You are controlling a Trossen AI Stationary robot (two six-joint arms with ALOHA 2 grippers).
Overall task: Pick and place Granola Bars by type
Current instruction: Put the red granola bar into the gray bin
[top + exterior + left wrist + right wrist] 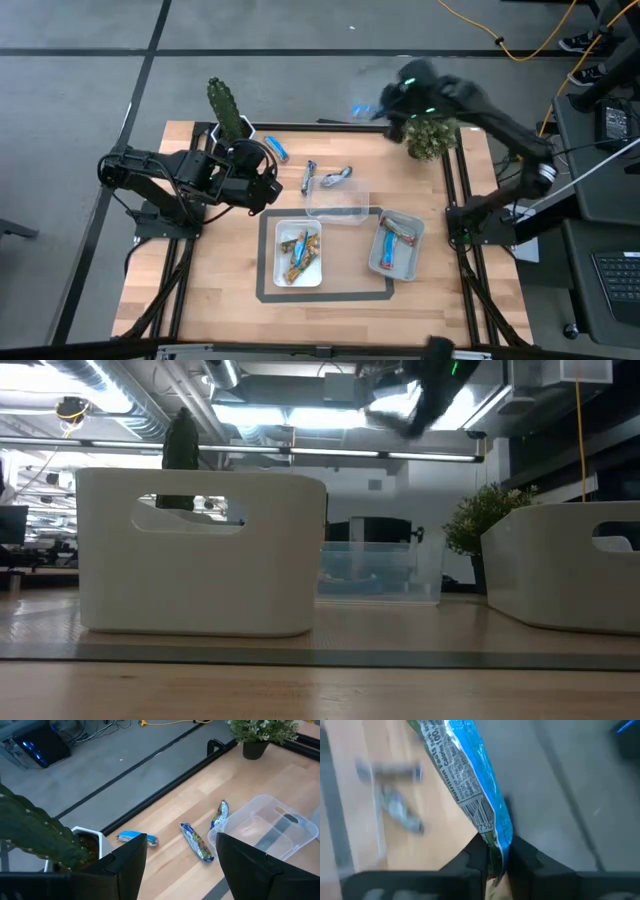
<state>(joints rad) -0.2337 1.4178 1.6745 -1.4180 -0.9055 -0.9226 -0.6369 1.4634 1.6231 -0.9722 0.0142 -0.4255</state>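
My right gripper [385, 105] is up in the air over the table's far edge, shut on a blue-and-green granola bar [465, 770]; it shows blurred at the top of the low view [420, 400]. My left gripper [177, 865] is open and empty above the table's left half [262, 185]. Three bars lie flat on the wood: a blue one [137, 837] by the cactus pot and two blue-silver ones [196, 841] [220, 815] by the clear tub [337, 200]. A white tray [298, 252] holds gold-brown bars. A grey tray [397, 245] holds blue-red bars. My right gripper pinches one end of the bar's wrapper [495, 845] between its two fingers [475, 857]. The bar sticks straight out beyond the fingertips, along the fingers. It is lifted clear of the table.
A cactus in a white pot [228, 110] stands at the far left, close to my left gripper. A small leafy plant [432, 135] stands at the far right under my right arm. Black tape [320, 295] frames the trays. Bare wood lies toward the near edge.
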